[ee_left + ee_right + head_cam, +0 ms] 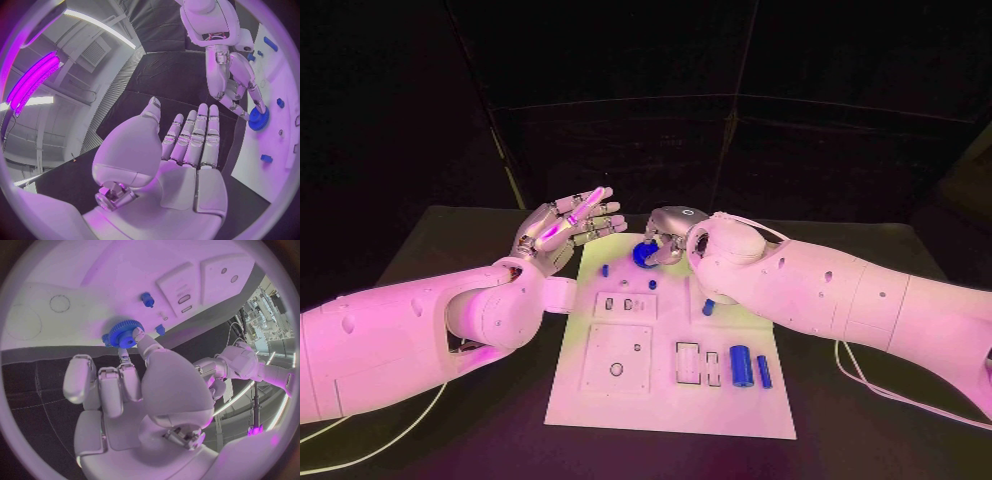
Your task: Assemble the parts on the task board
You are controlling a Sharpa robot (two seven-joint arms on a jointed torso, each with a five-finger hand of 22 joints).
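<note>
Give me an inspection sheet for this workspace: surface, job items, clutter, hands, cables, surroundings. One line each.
Surface: black table with the white task board lying in its middle.
Job's things: blue gear at the board's far end, in the right hand's fingers; two blue cylinders lying side by side near the board's right edge; small blue pieces further up the board.
Clutter: nothing seen.
Hands: left hand raised beside the board's far left corner, fingers apart, holding nothing; right hand pinches the gear.
Cables: pale cables hang under both arms and lie on the table.
Surroundings: dark backdrop behind the table.
</note>
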